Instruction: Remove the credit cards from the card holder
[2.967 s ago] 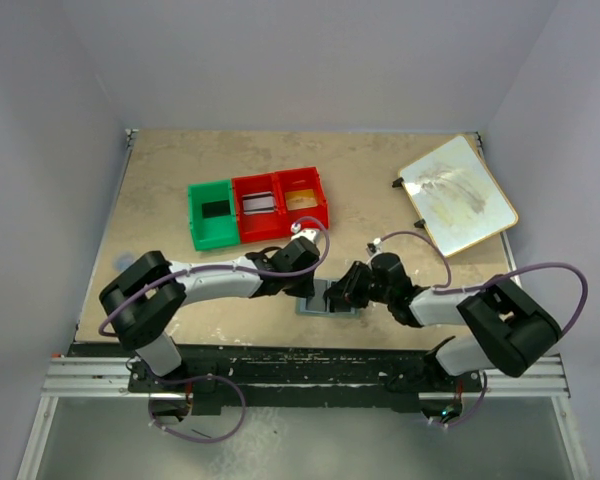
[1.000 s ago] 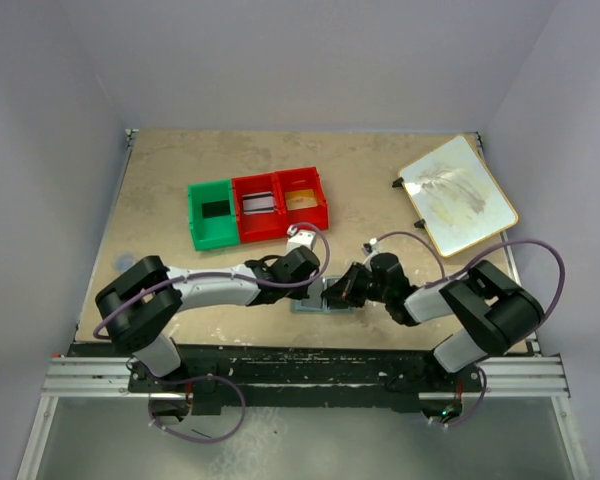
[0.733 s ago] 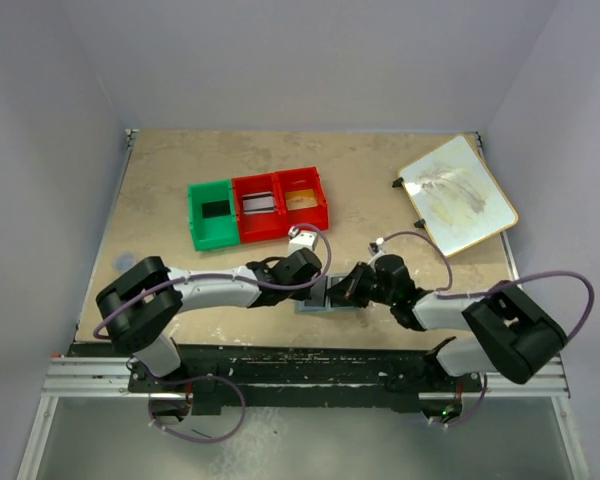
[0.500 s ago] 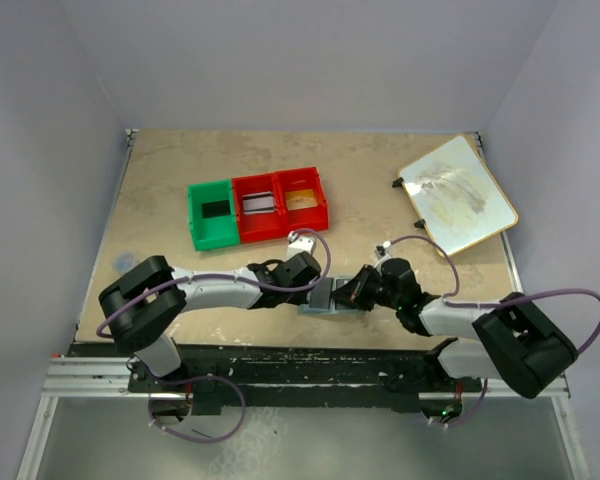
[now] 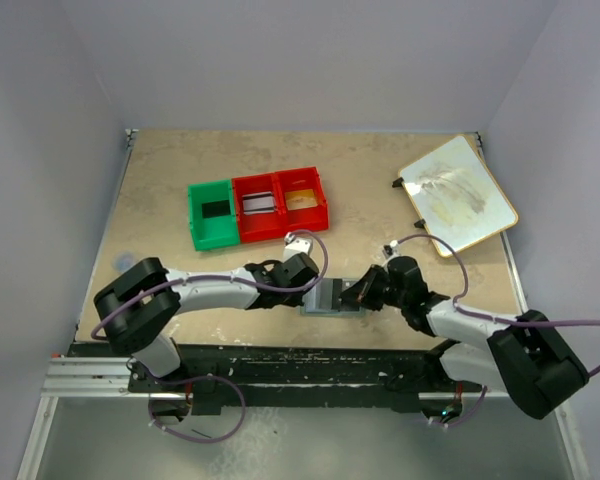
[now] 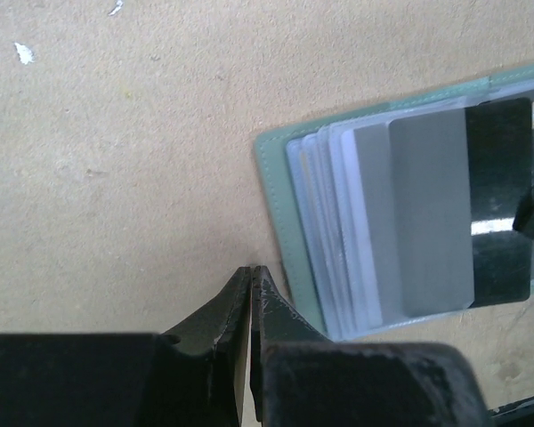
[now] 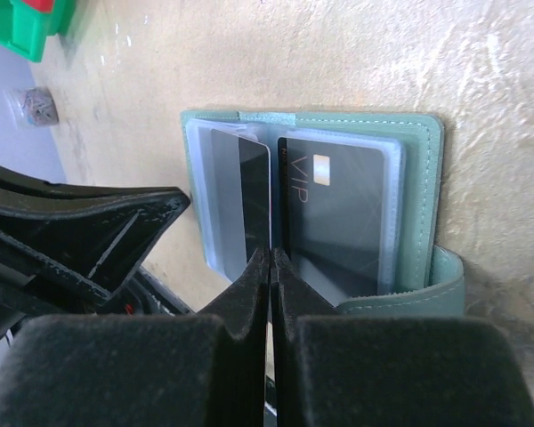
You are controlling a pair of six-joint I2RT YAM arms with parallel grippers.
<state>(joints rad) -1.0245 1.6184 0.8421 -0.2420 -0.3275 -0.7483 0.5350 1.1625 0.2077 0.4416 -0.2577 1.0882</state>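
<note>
The card holder [image 5: 332, 296] lies open and flat on the table near the front edge, between both grippers. Its green rim [image 6: 271, 178] and pale sleeves show in the left wrist view. One pocket holds a dark card marked VIP [image 7: 338, 205]. The other holds a card that looks half grey, half dark [image 7: 245, 191]. My left gripper [image 6: 251, 269] is shut on nothing, its tips on the table just beside the holder's outer edge. My right gripper [image 7: 271, 253] is shut, tips over the middle fold at the dark card's edge. Whether it pinches that card is unclear. A snap tab [image 7: 445, 276] sticks out beside it.
A green bin [image 5: 195, 222] and a red double bin [image 5: 280, 225] stand behind the arms, each compartment with a flat card inside. A cream board [image 5: 457, 195] lies at the back right. The table's front edge runs close in front of the holder.
The right arm has swung out to the right and drawn its gripper back, and the card holder now lies spread wider between the grippers. The left gripper has hardly moved.
</note>
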